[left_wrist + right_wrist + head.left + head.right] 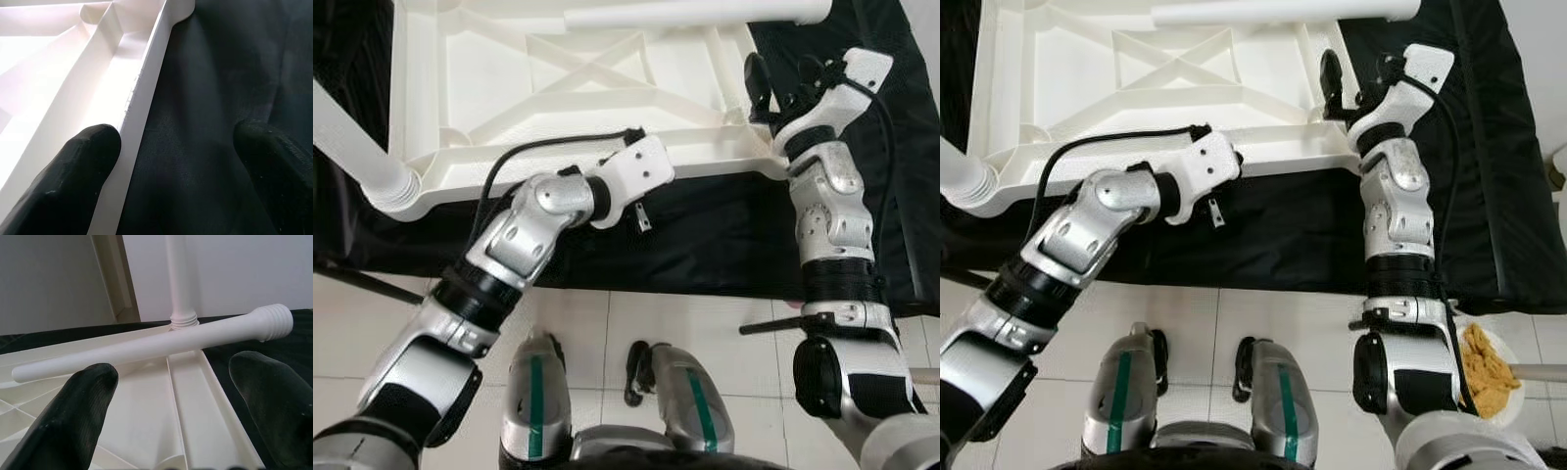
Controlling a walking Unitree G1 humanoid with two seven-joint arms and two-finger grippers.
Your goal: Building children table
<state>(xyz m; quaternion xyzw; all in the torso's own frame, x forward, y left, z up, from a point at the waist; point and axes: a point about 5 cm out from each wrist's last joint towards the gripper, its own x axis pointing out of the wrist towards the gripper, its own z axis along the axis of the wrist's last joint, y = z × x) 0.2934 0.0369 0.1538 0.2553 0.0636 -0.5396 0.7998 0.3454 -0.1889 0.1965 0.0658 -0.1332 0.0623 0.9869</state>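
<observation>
Leg-fitting looks to be under way: the upturned white tabletop lies at twelve o'clock, both spread grippers, left and right, straddling its rim; next, the right must close on the loose leg.

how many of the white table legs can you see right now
3. One leg is screwed in at the tabletop's near left corner, one leg stands upright at a far corner, and one loose leg lies across the top. Others may be hidden.
</observation>
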